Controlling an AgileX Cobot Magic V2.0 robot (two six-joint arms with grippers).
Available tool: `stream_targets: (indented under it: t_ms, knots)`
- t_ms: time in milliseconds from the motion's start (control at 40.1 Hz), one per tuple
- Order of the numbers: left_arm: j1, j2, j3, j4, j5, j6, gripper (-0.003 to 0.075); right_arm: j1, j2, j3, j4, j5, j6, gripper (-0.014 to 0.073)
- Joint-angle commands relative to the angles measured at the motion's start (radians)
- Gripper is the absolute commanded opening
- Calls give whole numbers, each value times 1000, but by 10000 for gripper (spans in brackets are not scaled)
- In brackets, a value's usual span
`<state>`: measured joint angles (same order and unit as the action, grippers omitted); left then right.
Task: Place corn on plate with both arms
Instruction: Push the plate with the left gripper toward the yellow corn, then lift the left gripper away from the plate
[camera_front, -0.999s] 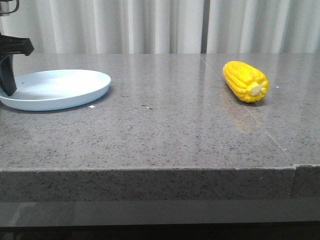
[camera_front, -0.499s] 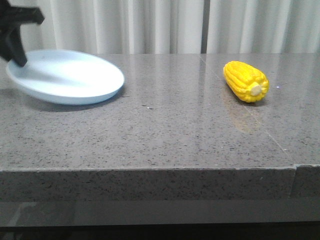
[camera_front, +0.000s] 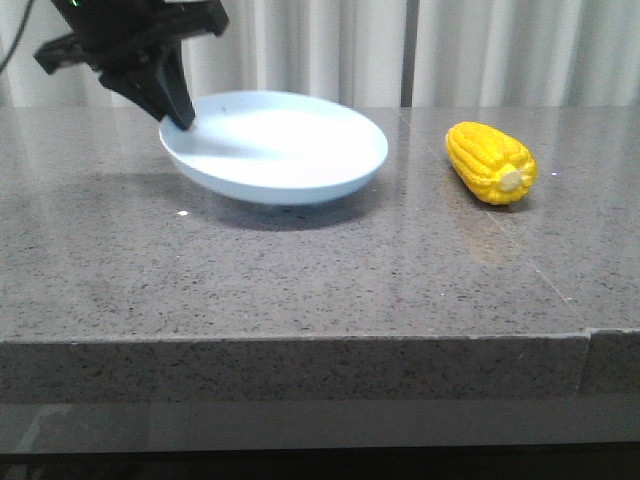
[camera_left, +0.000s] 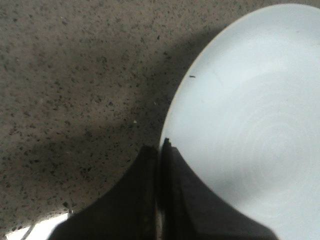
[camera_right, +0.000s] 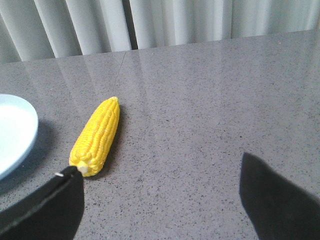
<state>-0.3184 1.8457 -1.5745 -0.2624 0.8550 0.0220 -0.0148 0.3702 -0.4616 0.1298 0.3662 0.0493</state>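
The pale blue-white plate (camera_front: 280, 145) hangs tilted a little above the table, near its middle, casting a shadow below. My left gripper (camera_front: 180, 118) is shut on the plate's left rim; in the left wrist view the two fingers pinch the rim (camera_left: 161, 150) of the plate (camera_left: 250, 125). The yellow corn (camera_front: 490, 162) lies on the table to the right of the plate, stub end toward the camera. In the right wrist view the corn (camera_right: 96, 137) lies beyond my open, empty right gripper (camera_right: 160, 172), just past one fingertip (camera_right: 65, 180). The plate's edge (camera_right: 15, 135) shows there too.
The grey speckled stone table (camera_front: 320, 270) has its front edge near the camera and a seam on the right. White curtains (camera_front: 400, 50) hang behind it. The right arm does not show in the front view.
My left gripper has lifted the plate off the table at the far left and carried it right, toward the corn. The corn has not moved.
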Motion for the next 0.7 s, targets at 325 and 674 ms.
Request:
stream_targets:
  t_ms: [325, 674]
  knots:
    - [-9, -29, -39, -19, -52, 3, 218, -6, 13, -36, -3, -77, -8, 654]
    - [0, -271, -23, 180, -31, -6, 143, -6, 13, -36, -3, -77, -8, 654]
